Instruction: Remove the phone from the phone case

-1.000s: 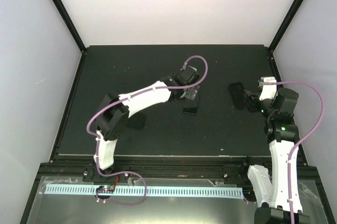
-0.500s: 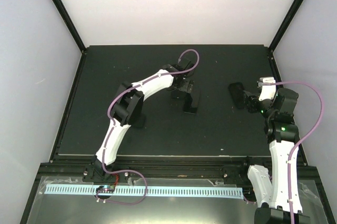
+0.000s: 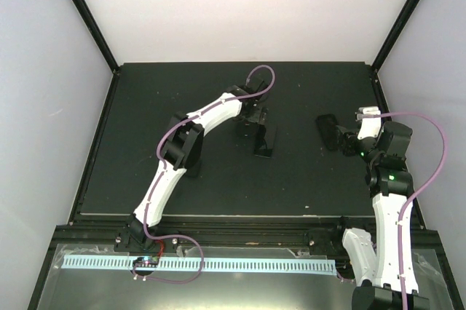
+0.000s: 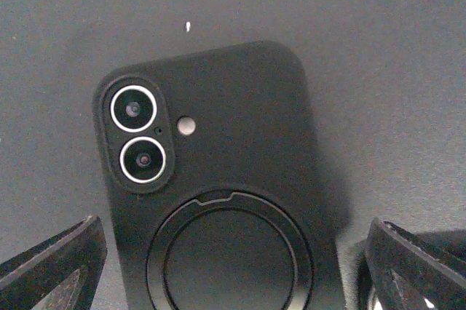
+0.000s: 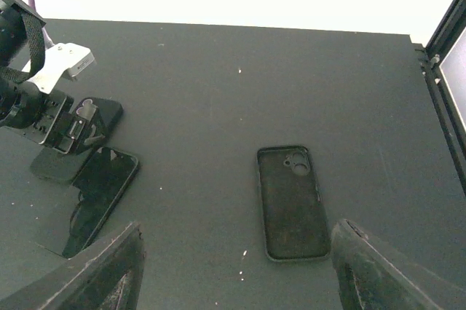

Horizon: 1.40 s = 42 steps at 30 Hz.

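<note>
Phone (image 4: pixel 138 134) on the table (image 3: pixel 182 99), back up, snug in its black case (image 4: pixel 240 121), and the left gripper (image 3: pixel 255 121) is right over it near the middle of the table. From the left wrist view the twin lenses sit at the case's ten o'clock corner with a small flash dot beside them. A round ring (image 4: pixel 229 252) shows at six o'clock. The left fingers (image 4: pixel 51 266) are spread wide, one at seven o'clock and one at five o'clock of the frame, straddling the middle of the case. Nothing is pinched, and whether the seven o'clock finger brushes the case edge I cannot tell. Over at three o'clock on the table, the right gripper (image 5: pixel 240 270) hangs with its fingers parted and nothing between them. Below it lies an empty case (image 5: pixel 291 201), inside up, camera cutout at its twelve o'clock end, flat and well apart from the other things. The right wrist view also catches a second phone (image 5: pixel 102 186), glossy face up, just beside the cased one. In the overhead view it lies at about five o'clock of the left gripper.
</note>
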Motion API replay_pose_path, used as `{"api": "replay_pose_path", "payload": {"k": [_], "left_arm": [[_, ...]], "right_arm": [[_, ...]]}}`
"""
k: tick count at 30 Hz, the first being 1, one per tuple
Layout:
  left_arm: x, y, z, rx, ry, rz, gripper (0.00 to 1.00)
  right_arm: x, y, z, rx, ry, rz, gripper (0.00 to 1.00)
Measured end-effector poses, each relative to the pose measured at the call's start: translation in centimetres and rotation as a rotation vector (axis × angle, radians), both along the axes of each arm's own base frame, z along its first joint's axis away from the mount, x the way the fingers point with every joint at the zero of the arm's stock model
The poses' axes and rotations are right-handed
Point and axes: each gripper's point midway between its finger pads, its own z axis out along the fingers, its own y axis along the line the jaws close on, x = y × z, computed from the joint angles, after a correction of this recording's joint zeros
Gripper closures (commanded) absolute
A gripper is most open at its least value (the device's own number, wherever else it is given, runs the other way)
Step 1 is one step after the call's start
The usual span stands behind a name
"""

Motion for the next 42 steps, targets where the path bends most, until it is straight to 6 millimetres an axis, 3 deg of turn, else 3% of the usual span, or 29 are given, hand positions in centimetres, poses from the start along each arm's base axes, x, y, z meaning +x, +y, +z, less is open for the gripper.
{"api": "replay_pose_path", "payload": {"k": [8, 16, 22, 25, 29, 36, 42], "left_arm": [[0.2, 1.3, -1.1, 0.02, 0.034, 0.02, 0.03], [-0.7, 2.4, -1.5, 0.033, 0.054, 0.029, 0.21], [-4.0, 7.6, -1.4, 0.038, 0.097, 0.081, 0.27], [-4.8, 9.5, -1.3, 0.062, 0.132, 0.095, 0.19], [-5.0, 9.9, -1.0, 0.082, 0.157, 0.077, 0.07], [-1.9, 8.9, 1.2, 0.087, 0.132, 0.049, 0.05], [-2.4, 10.0, -0.6, 0.127, 0.205, 0.044, 0.05]], "right_arm": [[0.0, 0.0, -0.3, 0.002, 0.013, 0.0, 0.3], [0.0, 0.0, -0.4, -0.001, 0.018, 0.002, 0.3], [-0.1, 0.0, -0.5, -0.005, 0.021, 0.006, 0.3], [-0.1, 0.1, -0.5, -0.003, 0.02, 0.01, 0.3], [-0.1, 0.1, -0.5, -0.003, 0.022, 0.011, 0.3], [-0.1, 0.1, -0.5, -0.006, 0.022, 0.013, 0.3], [-0.1, 0.1, -0.6, -0.007, 0.025, 0.014, 0.3]]}}
